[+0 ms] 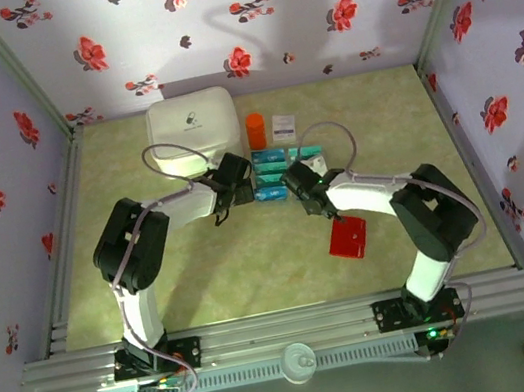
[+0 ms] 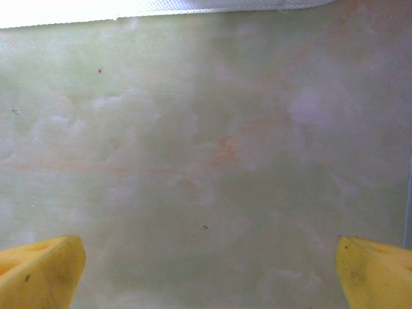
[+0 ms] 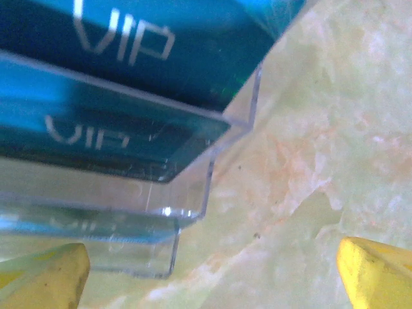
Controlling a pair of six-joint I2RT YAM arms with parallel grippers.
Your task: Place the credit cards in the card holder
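Note:
The credit cards point(image 1: 277, 167) are teal and blue, laid in rows at the middle of the table. Close up, the cards point(image 3: 122, 132) carry pale "VIP" lettering and sit on stepped clear plastic ledges point(image 3: 193, 193). The card holder point(image 1: 347, 237) is a flat red square, lying shut on the mat to the front right of the cards. My left gripper point(image 1: 235, 182) hovers at the cards' left edge. Its yellow fingertips point(image 2: 42, 270) stand wide apart over bare mat, so the left gripper point(image 2: 209, 277) is open and empty. My right gripper point(image 1: 291, 184) is at the cards' front right corner. That right gripper point(image 3: 212, 277) is open too, with mat and a corner of the clear plastic ledges between its fingertips point(image 3: 376, 273).
A large white zip case point(image 1: 191, 125) lies at the back left. An orange cylinder point(image 1: 256, 130) and a small white packet point(image 1: 282, 127) stand just behind the cards. Flowered walls close the table on three sides. Open mat lies in front of both arms.

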